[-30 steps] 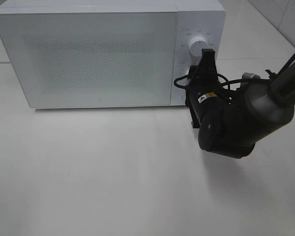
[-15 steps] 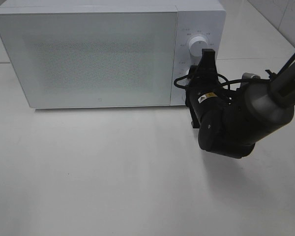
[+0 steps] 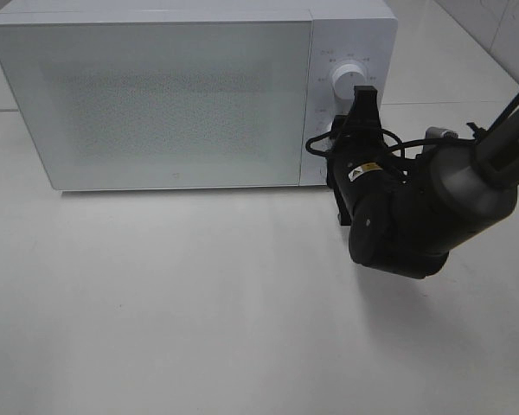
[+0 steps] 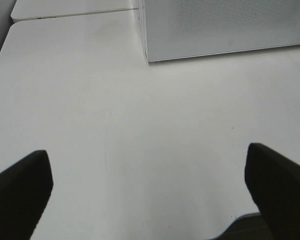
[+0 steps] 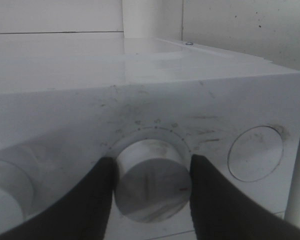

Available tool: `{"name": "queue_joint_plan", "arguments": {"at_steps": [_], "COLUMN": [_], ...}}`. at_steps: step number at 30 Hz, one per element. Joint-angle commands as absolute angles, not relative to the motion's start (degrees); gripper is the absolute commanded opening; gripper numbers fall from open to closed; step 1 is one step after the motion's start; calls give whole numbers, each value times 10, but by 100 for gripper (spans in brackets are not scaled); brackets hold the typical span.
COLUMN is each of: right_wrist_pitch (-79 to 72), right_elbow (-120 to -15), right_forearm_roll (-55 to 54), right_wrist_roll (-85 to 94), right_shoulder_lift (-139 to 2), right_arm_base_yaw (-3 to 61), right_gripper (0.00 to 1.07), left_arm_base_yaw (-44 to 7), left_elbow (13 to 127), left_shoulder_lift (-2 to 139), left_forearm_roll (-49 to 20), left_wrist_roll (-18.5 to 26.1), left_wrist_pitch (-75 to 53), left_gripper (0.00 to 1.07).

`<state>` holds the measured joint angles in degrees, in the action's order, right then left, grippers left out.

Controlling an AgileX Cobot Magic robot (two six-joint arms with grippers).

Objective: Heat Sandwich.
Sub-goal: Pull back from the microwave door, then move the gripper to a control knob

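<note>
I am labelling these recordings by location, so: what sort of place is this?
Probably a robot test bench set up as a kitchen: a white microwave stands on a white table, and the right gripper is closed on one knob.

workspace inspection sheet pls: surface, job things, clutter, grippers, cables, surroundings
surface: white table, bare in front of the microwave
job's things: white microwave, door shut; sandwich not seen in any view
clutter: nothing seen
grippers: right gripper closed on the lower knob; left gripper open above bare table, holding nothing
cables: black cable looped at the right arm's wrist
surroundings: pale wall behind the microwave
</note>
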<state>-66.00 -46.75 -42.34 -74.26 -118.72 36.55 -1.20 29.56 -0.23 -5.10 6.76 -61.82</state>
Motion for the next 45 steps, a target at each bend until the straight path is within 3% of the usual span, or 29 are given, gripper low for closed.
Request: {"name": "queue_joint_plan", "arguments": {"at_steps": [1, 9, 13, 16, 17, 18, 20, 21, 25, 33, 45], "right_wrist_pitch": [-697, -697, -697, -697, -697, -697, -697, -697, -696, -697, -692], "right_elbow": [-482, -482, -482, -482, -482, -482, -482, -482, -482, -482, -476], "right_forearm_roll": [-391, -392, -395, -403, -416, -416, -427, -431, -435, -435, -385], "right_wrist_roll": [-733, -733, -733, -733, -733, -733, -735, -735, -735, -730, -739], "right_shoulder_lift": [-1178, -1178, -1178, -1178, -1178, -1178, -1178, -1178, -1178, -1178, -1176], "right_arm_base_yaw": [366, 366, 366, 366, 366, 366, 366, 366, 366, 366, 367], "right_gripper": [9, 13, 22, 38, 49, 49, 60, 70, 81, 75, 75], "left_arm_base_yaw": [-16, -16, -16, -16, -16, -16, -16, -16, -16, -16, -16], "left_elbow": [296, 296, 296, 296, 296, 296, 296, 296, 296, 296, 296], "left_shoulder_lift": [-14, -14, -14, -14, -14, -14, -14, -14, -14, -14, -14], "left_forearm_roll": [-54, -54, -54, -54, -54, -54, -54, -54, -54, -54, -54], "left_wrist_roll": [66, 66, 66, 66, 66, 66, 66, 66, 66, 66, 66], "left_wrist_pitch": [-615, -615, -615, -615, -615, -615, -615, -615, -615, -615, -615], "left_gripper": [100, 100, 100, 100, 100, 100, 100, 100, 100, 100, 100]}}
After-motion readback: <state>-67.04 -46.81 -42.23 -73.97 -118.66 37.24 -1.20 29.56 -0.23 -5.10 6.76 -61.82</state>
